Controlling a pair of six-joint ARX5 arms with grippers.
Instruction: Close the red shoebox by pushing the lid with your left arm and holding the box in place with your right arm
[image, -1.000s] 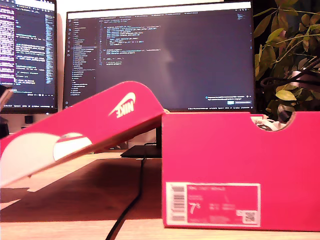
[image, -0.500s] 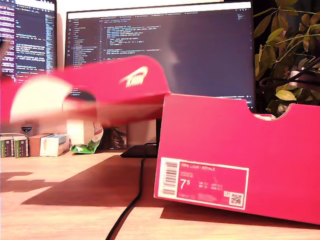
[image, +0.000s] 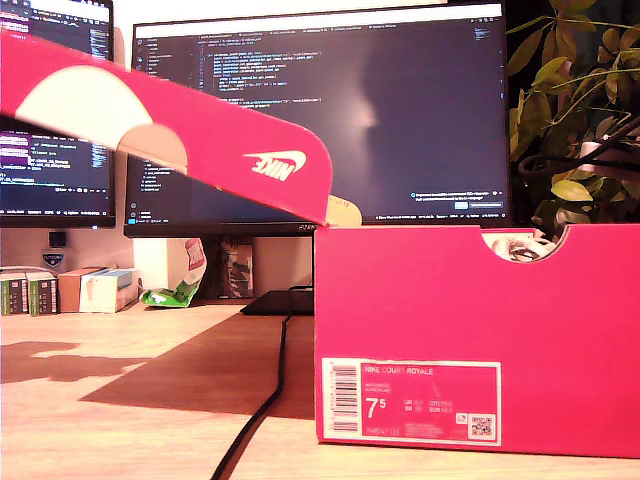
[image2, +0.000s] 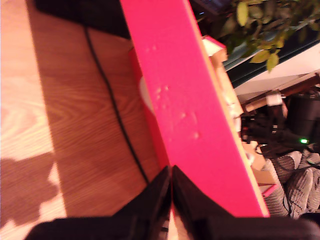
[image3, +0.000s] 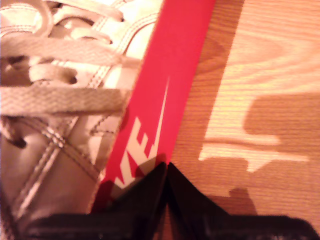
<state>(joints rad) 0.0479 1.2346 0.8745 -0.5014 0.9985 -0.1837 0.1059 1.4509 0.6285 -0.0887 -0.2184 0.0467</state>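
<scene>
Shoebox (image: 480, 340) stands on the wooden table (image: 130, 400) at the exterior view's right, label end toward you, and its lid (image: 200, 135) slants up from the box's top corner toward that view's upper left, half open. You can see my first gripper (image2: 171, 185) with fingers pressed together at the lid's red edge; no arm shows in the exterior view. My second gripper (image3: 166, 182) is likewise clenched, tips at the box's branded side wall, a laced shoe (image3: 55, 95) inside. Behind stand two monitors (image: 320, 110), a plant (image: 575, 110), a black cable (image: 262, 395).
</scene>
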